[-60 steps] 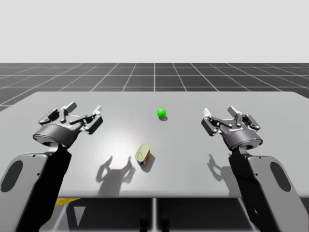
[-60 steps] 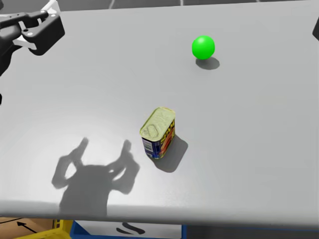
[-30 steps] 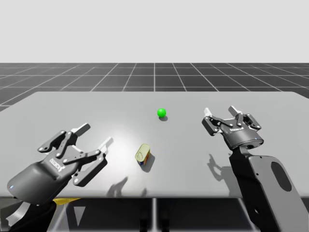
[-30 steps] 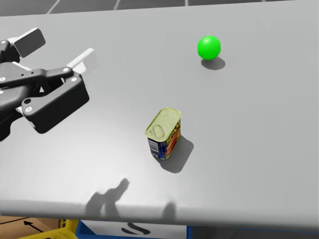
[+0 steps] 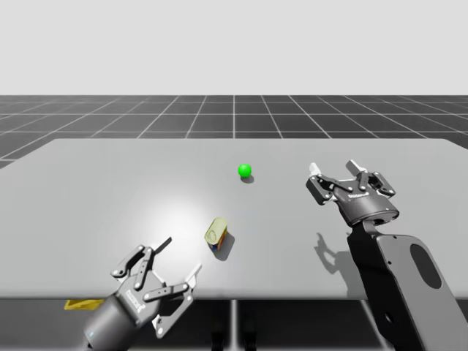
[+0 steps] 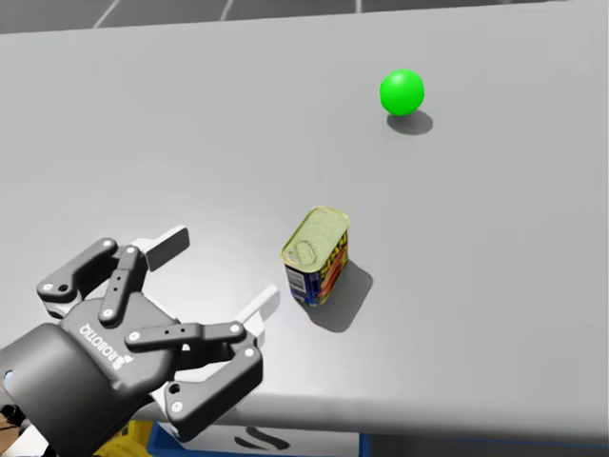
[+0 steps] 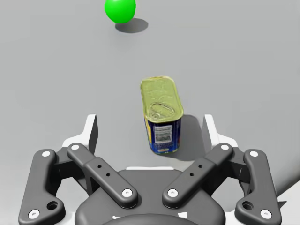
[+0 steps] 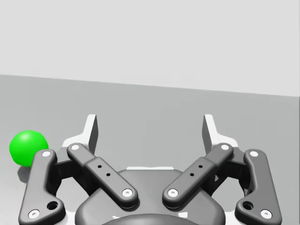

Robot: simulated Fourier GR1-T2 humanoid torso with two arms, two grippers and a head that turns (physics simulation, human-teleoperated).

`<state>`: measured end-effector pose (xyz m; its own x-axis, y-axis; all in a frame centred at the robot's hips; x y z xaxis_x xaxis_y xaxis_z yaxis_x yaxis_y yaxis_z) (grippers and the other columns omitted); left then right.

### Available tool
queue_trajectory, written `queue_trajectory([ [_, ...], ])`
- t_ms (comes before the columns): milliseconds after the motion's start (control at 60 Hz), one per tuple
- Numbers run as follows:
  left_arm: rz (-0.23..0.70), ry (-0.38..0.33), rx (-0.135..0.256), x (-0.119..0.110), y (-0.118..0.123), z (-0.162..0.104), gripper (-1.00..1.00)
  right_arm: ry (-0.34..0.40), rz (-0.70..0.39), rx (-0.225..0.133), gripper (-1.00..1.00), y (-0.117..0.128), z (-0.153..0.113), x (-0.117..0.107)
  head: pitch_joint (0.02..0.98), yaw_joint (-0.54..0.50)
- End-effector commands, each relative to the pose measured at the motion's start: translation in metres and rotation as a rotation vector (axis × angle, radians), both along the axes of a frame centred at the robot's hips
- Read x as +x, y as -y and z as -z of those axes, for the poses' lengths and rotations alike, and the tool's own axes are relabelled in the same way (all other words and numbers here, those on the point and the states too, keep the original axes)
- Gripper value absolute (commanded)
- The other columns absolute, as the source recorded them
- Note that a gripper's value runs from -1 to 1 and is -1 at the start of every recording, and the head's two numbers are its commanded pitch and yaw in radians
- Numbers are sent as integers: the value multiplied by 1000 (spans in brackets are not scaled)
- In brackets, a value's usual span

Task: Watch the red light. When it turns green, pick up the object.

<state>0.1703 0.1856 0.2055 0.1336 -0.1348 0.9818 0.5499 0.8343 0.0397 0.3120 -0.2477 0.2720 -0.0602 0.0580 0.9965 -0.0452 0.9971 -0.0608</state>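
Observation:
The light is a green ball (image 5: 244,171) (image 6: 402,91) at the table's far middle. A rectangular tin can (image 5: 216,234) (image 6: 317,257) with a gold lid and a blue and red label stands upright nearer the front edge. My left gripper (image 5: 179,256) (image 6: 217,274) hovers low over the front edge, left of the can, and is open. In the left wrist view the can (image 7: 162,115) stands just ahead of the left gripper (image 7: 150,126), in line with the gap, untouched, with the green ball (image 7: 120,9) beyond. My right gripper (image 5: 333,172) (image 8: 150,126) is open and holds nothing; the ball (image 8: 28,147) lies off to its side.
The grey table (image 5: 110,168) has bare surface all around the can. Its front edge (image 6: 400,424) runs just below my left gripper. A yellow thing (image 5: 80,303) and a blue box (image 6: 257,440) sit under that edge.
My left gripper has swung from the table's far left down to the front edge, close to the can, staying open. My head has turned slightly. The right arm and the green ball are unmoved.

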Motion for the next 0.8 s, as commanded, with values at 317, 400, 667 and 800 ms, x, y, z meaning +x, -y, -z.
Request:
queue_trajectory([
  [317,-30,-105,4,26,42,38,-1000,4,6,-1,-1000,1,-1,1,859,116],
  [400,-43,-138,0,34,49,42,-1000,4,6,-1,-1000,1,-1,0,860,114],
  [667,-77,-159,20,51,63,50,-1000,4,8,-8,-1000,2,-1,0,855,115],
  [800,-86,-164,21,57,68,52,-1000,3,6,-10,-1000,2,0,1,849,118],
])
